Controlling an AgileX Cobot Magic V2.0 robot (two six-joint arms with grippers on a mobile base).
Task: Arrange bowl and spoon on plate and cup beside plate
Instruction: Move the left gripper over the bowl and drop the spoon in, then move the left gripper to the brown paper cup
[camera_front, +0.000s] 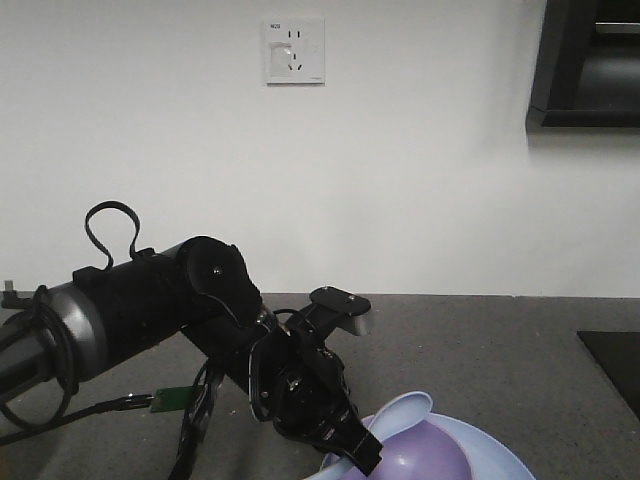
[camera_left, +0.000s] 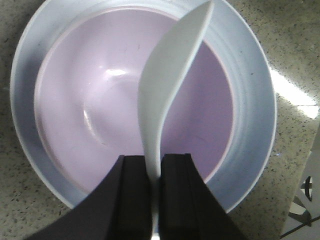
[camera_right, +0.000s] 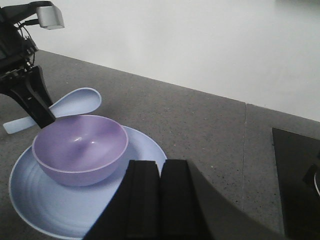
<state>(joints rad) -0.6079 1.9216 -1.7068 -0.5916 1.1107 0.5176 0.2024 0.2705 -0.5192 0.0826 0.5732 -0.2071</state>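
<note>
Lavender plastic sits in the middle of pale blue: the bowl (camera_left: 100, 105) stands on the plate (camera_left: 252, 100), about centred, with the plate's rim showing all around it. This part of the task looks done to us.

The spoon (camera_left: 170, 85) is not yet put down — the left gripper (camera_left: 155, 162) holds it by the handle, with its two fingers closed narrowly on it. In the left wrist view the spoon runs from six o'clock up to about one o'clock across the bowl's opening. In the right wrist view the scoop shows at about twelve o'clock of the bowl, behind its rim. The right gripper (camera_right: 161, 167) has its fingers pressed together with nothing between them. It hovers at about five o'clock of the plate, above the grey counter (camera_right: 200, 130).

What is left, as we judge, is to lower and release the spoon, and then to place the cup. We see the cup in no view, so we cannot say where it stands.

We also cannot tell whether the spoon touches the bowl's rim or hangs just above it. The front view cuts off the bowl and plate at its bottom edge, and the left arm covers part of them. At three o'clock in the right wrist view a dark panel (camera_right: 295, 170) is cut by the edge, and a thin pale curve on it is too small to name.
</note>
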